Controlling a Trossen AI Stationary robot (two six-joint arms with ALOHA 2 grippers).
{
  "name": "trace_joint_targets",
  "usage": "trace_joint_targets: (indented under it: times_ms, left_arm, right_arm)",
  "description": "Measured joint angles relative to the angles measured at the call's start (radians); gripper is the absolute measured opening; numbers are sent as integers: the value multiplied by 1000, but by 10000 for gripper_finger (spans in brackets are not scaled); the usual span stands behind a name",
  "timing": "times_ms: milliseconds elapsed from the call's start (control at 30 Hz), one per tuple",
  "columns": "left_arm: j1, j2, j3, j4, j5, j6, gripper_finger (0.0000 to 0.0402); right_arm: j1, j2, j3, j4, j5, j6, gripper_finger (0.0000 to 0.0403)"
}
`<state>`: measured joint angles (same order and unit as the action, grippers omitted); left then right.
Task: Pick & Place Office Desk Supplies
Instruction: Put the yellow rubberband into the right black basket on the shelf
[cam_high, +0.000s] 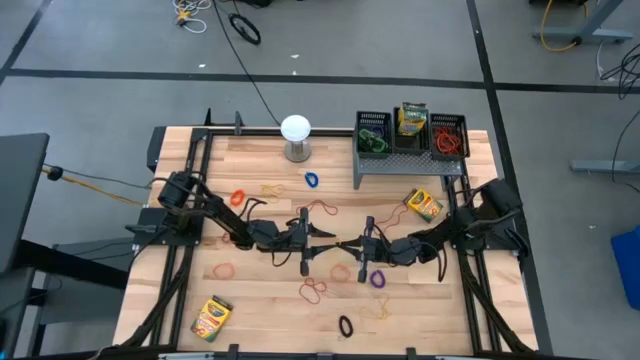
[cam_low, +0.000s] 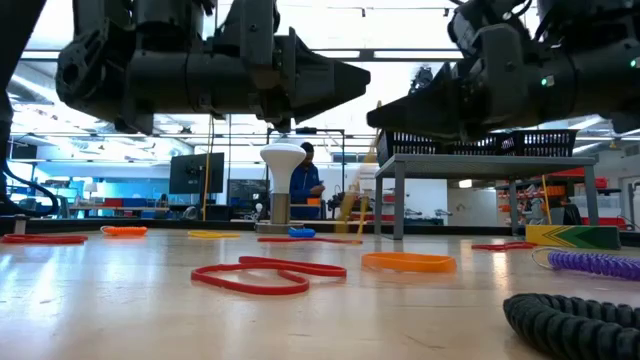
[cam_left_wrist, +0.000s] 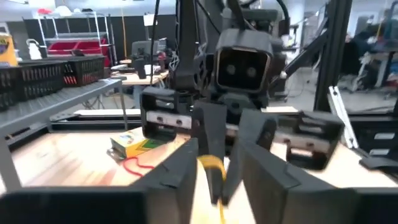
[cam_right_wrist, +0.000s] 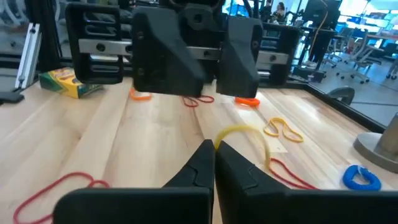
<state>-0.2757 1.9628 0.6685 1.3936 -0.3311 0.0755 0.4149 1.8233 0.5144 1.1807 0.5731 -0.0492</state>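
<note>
While left gripper (cam_high: 322, 236) jaws apart, right gripper (cam_right_wrist: 214, 149) jaws pinch yellow rubber band (cam_right_wrist: 245, 134).

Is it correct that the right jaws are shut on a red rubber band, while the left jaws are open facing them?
Not quite: the rubber band pinched by the right gripper is yellow, not red, as the right wrist view shows. The left gripper is open, facing it.

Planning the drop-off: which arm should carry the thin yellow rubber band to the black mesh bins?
Probably right: the right gripper is shut on the thin yellow rubber band, and the black mesh bins stand on its side.
</note>
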Motion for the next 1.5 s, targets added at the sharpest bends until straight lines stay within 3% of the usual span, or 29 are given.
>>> trace_joint_targets:
  times_ms: [167,267,567,800,933,1100,1267,1500]
  left_arm:
    - [-6,-46,-1,-115,-52,64,187]
    - [3,-49,-12,-109,-49,50,198]
    - [1,-50,-63,-83,-43,14,165]
    - [-12,-50,-64,-82,-41,14,142]
    - [-12,-50,-64,-81,-42,10,139]
    - [-12,-50,-64,-75,-31,-10,139]
    - [-8,-50,-64,-71,-31,-7,139]
    - [-6,-50,-64,-63,-27,-8,139]
  right_arm:
    - [-1,-135,-30,-112,11,-16,3]
    - [-1,-275,-30,-315,54,-19,2]
    - [-3,-798,38,-982,232,-9,1]
    - [-40,-1080,186,-1491,488,55,1]
    - [-143,-1168,256,-1695,589,61,0]
    - [-371,-1245,290,-1827,592,51,0]
    - [-586,-1258,291,-1835,500,-15,0]
    - [-829,-1146,291,-1826,414,-94,0]
